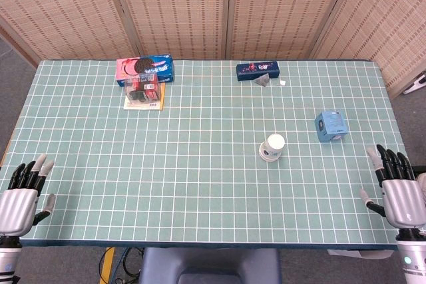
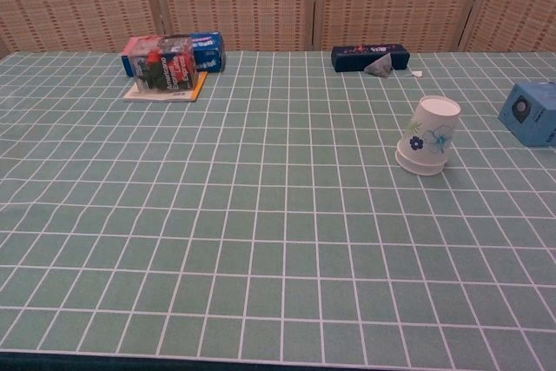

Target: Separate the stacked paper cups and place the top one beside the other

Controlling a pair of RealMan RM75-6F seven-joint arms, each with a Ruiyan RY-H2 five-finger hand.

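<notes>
My view: a gridded table set against woven screens.

I see a long rectangular table covered with a green mat ruled in white squares (image 1: 166, 184), filling most of both views. Directly behind the table stands a folding screen of tan woven reed panels in pale wooden frames (image 1: 180, 4), closing off its whole far edge. Grey floor (image 1: 16, 58) shows beyond the table's left end, and below its near edge sits a blue-grey padded chair seat (image 1: 210, 265). Lighting is even and soft.
</notes>
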